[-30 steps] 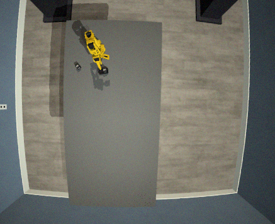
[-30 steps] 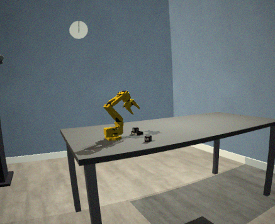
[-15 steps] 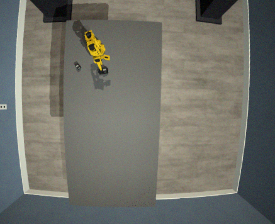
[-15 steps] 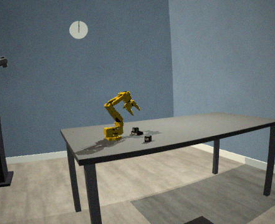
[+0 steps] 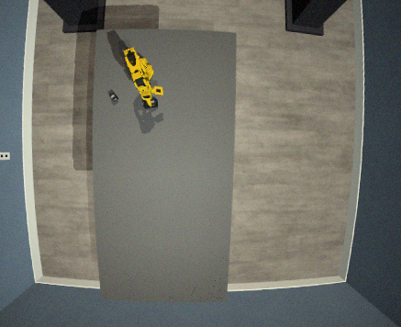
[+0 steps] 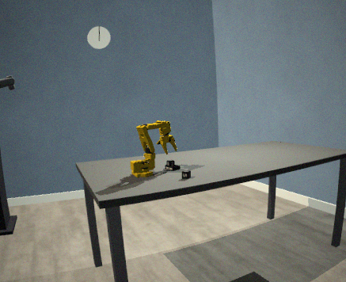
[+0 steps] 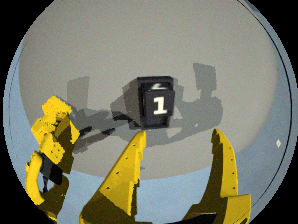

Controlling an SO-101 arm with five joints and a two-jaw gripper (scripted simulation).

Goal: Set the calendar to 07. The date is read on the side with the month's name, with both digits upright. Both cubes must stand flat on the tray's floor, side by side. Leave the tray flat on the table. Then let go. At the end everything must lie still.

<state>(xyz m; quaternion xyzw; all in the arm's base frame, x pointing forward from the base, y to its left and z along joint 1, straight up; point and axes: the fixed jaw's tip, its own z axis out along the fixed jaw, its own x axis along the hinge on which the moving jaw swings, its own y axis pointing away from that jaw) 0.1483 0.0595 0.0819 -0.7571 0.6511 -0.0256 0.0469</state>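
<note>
The claw (image 5: 150,105) (image 6: 172,153) (image 7: 180,132) (open, empty) above the cube marked 1 (image 6: 170,163) (image 7: 159,104).

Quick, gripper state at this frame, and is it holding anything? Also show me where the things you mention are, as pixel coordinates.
Gripper (image 5: 150,105) (image 6: 172,153) (image 7: 180,131): open, nothing between its fingers; the cube showing a 1 (image 7: 159,104) lies beyond the fingertips in the wrist view.
</note>
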